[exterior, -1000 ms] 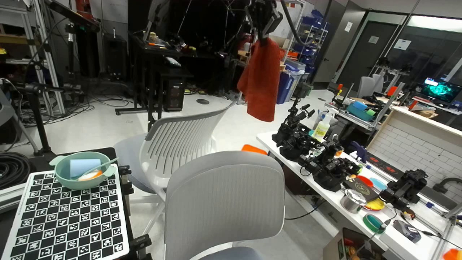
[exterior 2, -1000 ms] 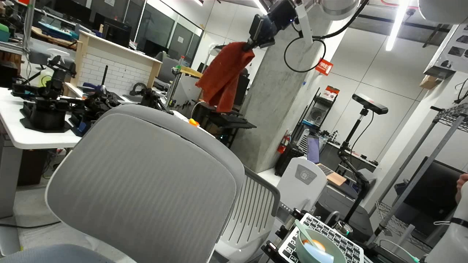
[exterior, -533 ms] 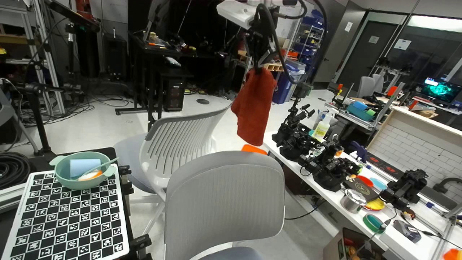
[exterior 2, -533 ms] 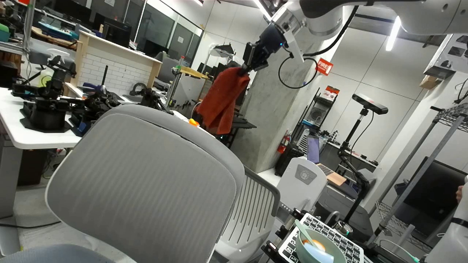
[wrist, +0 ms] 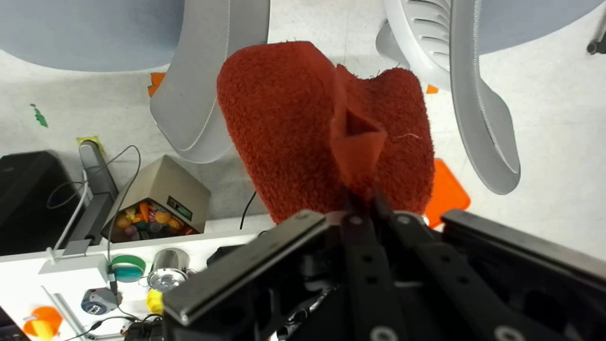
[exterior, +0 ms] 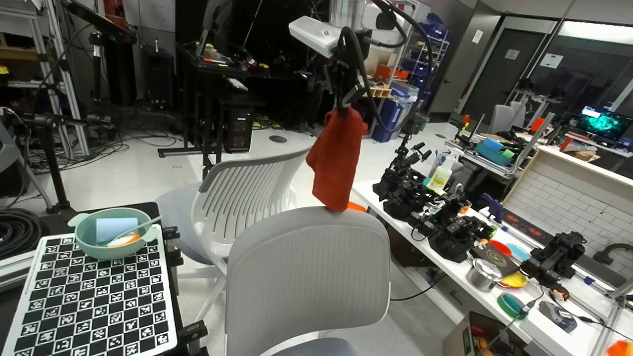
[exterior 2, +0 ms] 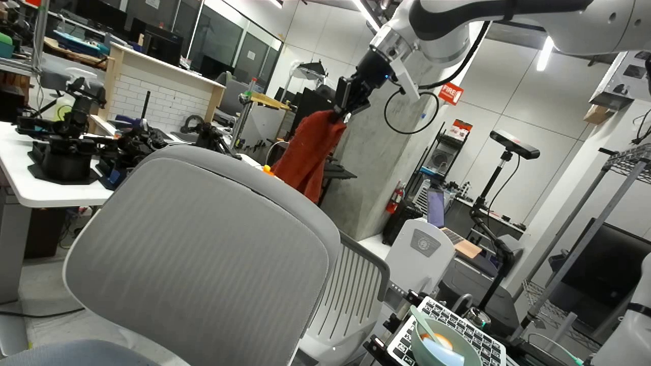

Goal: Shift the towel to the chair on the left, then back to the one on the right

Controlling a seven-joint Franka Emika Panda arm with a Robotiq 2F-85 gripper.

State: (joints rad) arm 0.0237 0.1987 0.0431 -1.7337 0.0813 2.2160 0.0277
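Observation:
The red towel point(exterior: 336, 160) hangs folded from my gripper point(exterior: 343, 108), which is shut on its top end. The towel point(exterior 2: 307, 155) and gripper point(exterior 2: 339, 115) also show in an exterior view. The near chair point(exterior: 306, 277) has a solid grey backrest; the farther chair point(exterior: 247, 202) has a slatted one. The towel's low end meets the near backrest's top edge in an exterior view; I cannot tell whether they touch. In the wrist view the towel point(wrist: 279, 128) spreads between near chair point(wrist: 203, 94) and slatted chair point(wrist: 483, 109), with gripper point(wrist: 364, 196) below.
A white table point(exterior: 460, 277) with black robot arms point(exterior: 435, 212) stands beside the chairs. A box of toys point(wrist: 165, 194) sits by it. An orange sheet point(wrist: 447, 194) lies low near the towel. A green bowl point(exterior: 113, 242) stands on a checkered board point(exterior: 99, 301).
The gripper and the towel have moved down, and a little to the left in both exterior views. The towel's low end has come to the level of the near backrest's top. The grip is unchanged.

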